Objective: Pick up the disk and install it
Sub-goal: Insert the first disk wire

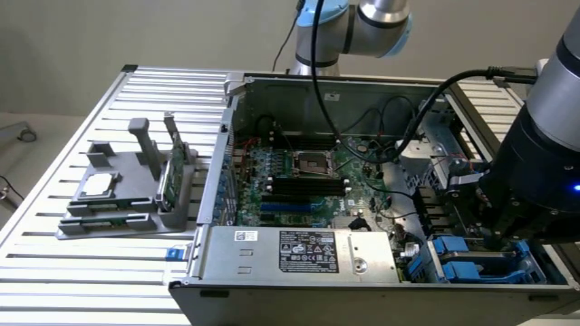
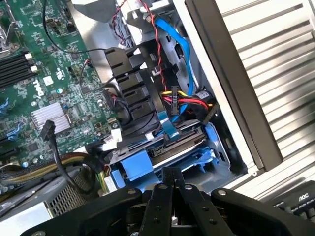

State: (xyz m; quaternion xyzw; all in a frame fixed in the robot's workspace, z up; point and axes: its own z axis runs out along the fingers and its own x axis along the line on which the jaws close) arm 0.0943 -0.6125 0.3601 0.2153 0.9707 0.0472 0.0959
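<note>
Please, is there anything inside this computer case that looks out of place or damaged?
Nothing looks damaged or spilled. One thing stands out: a black cable connector lies loose over the motherboard, apparently plugged into nothing, beside the silver heatsink.

I see my arm coming in at the exterior view's right, its silver forearm running down into the dark wrist housing, where a small blue light glows. The wrist points nearly straight down. Further back, at the top edge of that view, sits the arm's blue-and-silver joint. In the wrist view my gripper is closed, its two black fingers pressed together tip to tip.
</note>
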